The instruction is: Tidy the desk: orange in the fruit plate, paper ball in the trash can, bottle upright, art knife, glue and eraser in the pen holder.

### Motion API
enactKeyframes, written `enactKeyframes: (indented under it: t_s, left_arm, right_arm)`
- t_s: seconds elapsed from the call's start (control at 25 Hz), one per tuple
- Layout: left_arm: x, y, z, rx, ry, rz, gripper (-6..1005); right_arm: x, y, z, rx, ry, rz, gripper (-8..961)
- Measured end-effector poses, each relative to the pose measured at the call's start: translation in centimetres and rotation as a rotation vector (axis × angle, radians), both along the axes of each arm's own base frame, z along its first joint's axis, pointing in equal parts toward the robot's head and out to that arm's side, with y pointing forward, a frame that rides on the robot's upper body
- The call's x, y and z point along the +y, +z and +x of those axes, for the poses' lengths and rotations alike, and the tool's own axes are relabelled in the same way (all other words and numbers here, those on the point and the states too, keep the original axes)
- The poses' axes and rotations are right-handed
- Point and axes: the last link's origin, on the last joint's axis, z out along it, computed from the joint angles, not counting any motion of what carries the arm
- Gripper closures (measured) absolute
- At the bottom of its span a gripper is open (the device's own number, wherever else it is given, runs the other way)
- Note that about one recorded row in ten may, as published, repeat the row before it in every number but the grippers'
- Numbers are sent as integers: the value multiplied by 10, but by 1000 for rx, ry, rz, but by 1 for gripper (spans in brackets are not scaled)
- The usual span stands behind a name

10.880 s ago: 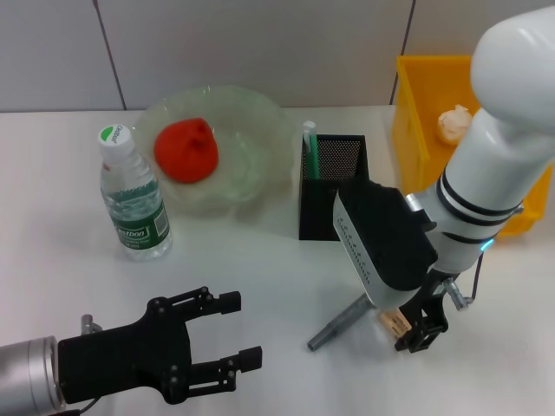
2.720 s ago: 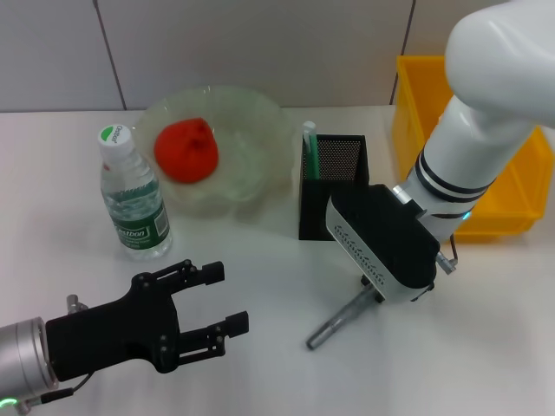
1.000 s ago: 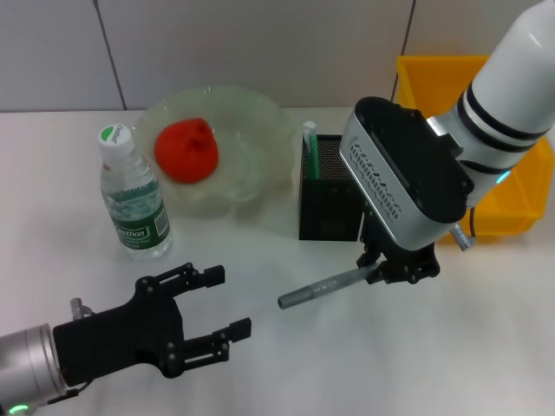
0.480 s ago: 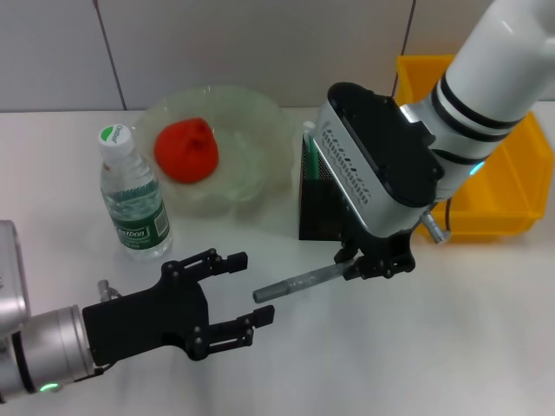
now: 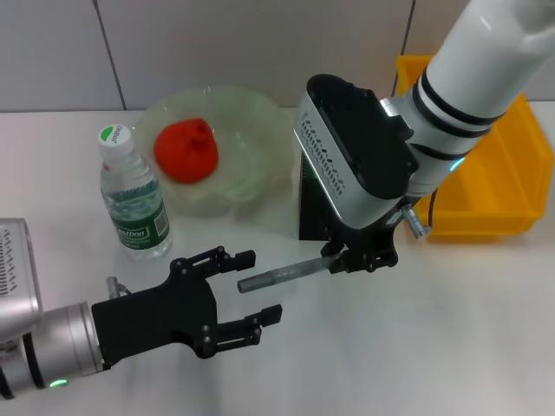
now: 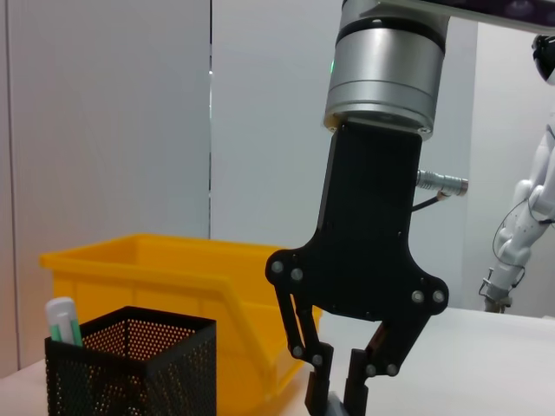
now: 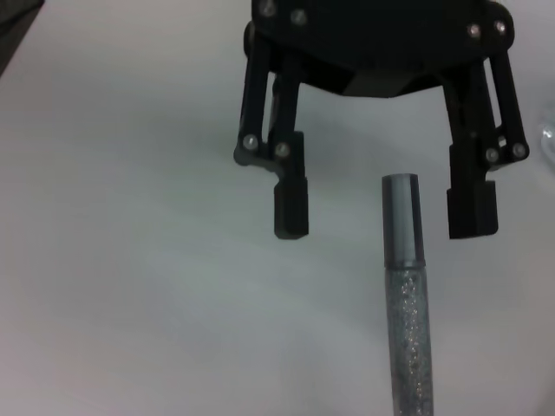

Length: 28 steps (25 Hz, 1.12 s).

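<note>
Head view: right gripper [image 5: 364, 257] clamped on knife [image 5: 282, 276] end, held level; left gripper [image 5: 238, 290] wide open, empty, near tip. Stiff, light, slick; grip free end.

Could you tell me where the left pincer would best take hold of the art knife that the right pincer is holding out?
Grip the free grey end of the art knife. The right pincer holds the other end, so the knife lies level above the table, pointing at the open left pincer. Come straight along its axis, one finger on each side.
</note>
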Motion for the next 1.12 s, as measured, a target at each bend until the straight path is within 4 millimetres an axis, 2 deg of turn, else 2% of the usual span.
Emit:
enactKeyframes:
  t_s: [0.32,0.76,1.12]
  left_arm:
    - [9,-3,3,26,5,10,282]
    - [12,-5,2,40,12,16,284]
    - [11,-6,1,46,14,13,356]
  right_arm:
    - [0,-1,-1,-1,-12,9,815]
    - [2,-3,0,-1,-18,15,814]
    - [1,-4,-1,6,-23,8,814]
